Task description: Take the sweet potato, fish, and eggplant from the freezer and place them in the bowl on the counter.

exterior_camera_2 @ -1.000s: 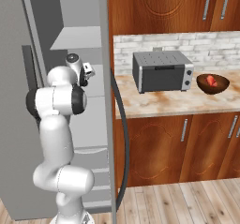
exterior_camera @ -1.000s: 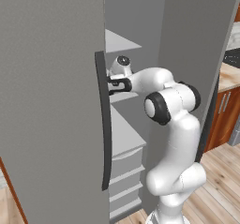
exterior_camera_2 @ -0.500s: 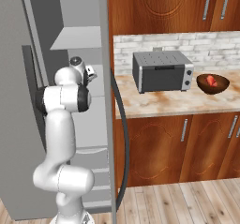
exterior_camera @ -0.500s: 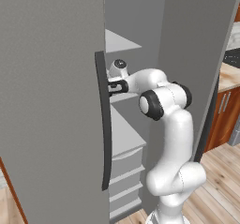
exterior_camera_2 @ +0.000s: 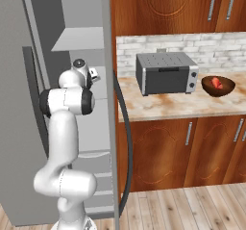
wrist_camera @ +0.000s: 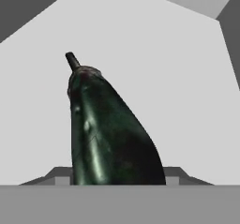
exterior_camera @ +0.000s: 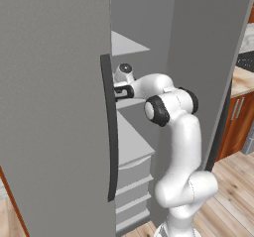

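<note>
Gripper reaching into the open freezer, jaws closing around the dark green eggplant, firm grasp impossible to confirm, bowl on the counter

Gripper fingertips hidden behind freezer door edge. Eggplant lower end cut off in hand view. Red item in bowl too small to identify.

The eggplant has dark, glossy, smooth skin with pale highlights. The freezer is flat matt grey, its shelf plain matt white. The table looks like blotched polished stone above reddish varnished wood cabinets. The toaster oven looks like brushed grey metal; the bowl is smooth.
</note>
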### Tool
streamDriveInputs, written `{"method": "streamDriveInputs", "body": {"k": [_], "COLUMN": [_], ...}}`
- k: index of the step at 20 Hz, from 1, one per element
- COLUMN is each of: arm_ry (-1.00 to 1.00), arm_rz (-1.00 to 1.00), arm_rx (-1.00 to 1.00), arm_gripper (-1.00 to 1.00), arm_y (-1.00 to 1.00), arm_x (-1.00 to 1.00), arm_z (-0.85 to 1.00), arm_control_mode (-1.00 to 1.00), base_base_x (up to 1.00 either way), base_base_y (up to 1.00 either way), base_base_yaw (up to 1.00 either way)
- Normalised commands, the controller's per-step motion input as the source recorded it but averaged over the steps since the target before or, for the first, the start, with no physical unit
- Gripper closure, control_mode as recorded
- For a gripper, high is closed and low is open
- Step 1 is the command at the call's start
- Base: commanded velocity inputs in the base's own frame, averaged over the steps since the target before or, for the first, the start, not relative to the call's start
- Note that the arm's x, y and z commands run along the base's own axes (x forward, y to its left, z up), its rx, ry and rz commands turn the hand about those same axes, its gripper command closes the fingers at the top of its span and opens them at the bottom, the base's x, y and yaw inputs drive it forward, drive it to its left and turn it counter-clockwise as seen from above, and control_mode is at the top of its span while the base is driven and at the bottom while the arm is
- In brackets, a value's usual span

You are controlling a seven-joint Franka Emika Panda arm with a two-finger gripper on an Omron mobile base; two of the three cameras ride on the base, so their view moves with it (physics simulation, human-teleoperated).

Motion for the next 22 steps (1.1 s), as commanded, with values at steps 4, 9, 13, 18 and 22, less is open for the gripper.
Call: {"method": "streamDriveInputs", "body": {"k": [4,9,13,18,22], "arm_ry": [-0.01,-0.09,-0.04,0.02,0.07], "arm_rz": [-0.05,-0.24,-0.3,-0.3,-0.19], "arm_rx": [0.04,0.11,0.11,0.24,0.24], "arm_gripper": [1.0,1.0,1.0,1.0,1.0], "arm_y": [-0.27,-0.41,-0.27,-0.09,-0.03], "arm_x": [-0.8,-1.0,-1.0,-1.0,-1.0], "arm_z": [0.01,0.39,0.87,1.0,0.95], "arm_control_mode": [-1.0,-1.0,-1.0,-1.0,-1.0], "base_base_x": [0.0,0.0,0.0,0.0,0.0], "base_base_y": [0.0,0.0,0.0,0.0,0.0], "base_base_yaw": [0.0,0.0,0.0,0.0,0.0]}}
